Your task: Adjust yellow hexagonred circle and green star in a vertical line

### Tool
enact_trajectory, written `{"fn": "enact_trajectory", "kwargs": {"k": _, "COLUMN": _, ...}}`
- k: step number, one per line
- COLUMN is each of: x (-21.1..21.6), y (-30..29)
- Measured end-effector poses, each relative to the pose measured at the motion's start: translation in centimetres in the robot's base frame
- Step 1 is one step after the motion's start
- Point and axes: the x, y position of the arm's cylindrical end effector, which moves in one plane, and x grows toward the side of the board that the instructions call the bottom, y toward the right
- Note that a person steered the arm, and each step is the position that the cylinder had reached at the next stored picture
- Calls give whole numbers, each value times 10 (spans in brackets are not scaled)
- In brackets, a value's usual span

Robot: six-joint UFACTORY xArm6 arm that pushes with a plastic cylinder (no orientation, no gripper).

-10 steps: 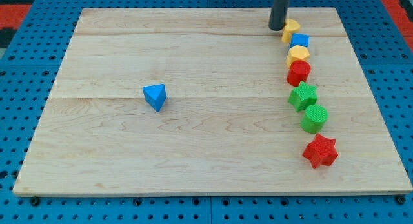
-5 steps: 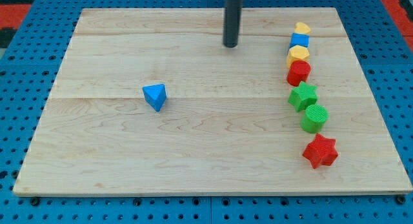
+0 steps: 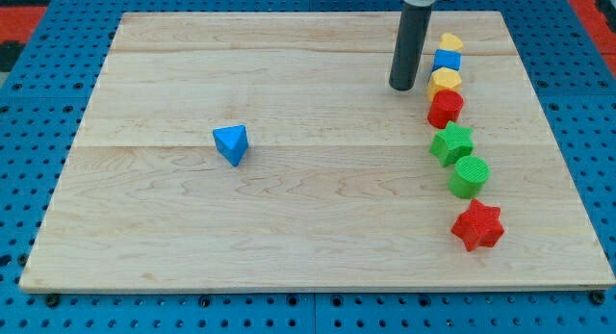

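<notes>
We are working without a pincer: the arm is ending in a plain rod, so nothing is being grasped. Our tip (image 3: 402,87) is resting just left of the yellow hexagon (image 3: 445,82), close to it but apart. The red circle (image 3: 446,109) is sitting directly below the hexagon, touching it; the green star (image 3: 452,142) is lying just below that, offset slightly to the view's right. We are judging that short, light nudges are serving best here, since the blue cube (image 3: 447,60) is crowding the hexagon from above. The wooden board (image 3: 289,228) is offering ample free room to the left.
</notes>
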Motion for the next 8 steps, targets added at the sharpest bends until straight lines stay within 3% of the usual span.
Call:
{"fn": "enact_trajectory", "kwargs": {"k": 3, "x": 9, "y": 29}}
{"fn": "enact_trajectory", "kwargs": {"k": 5, "x": 11, "y": 15}}
{"fn": "enact_trajectory", "kwargs": {"k": 8, "x": 42, "y": 35}}
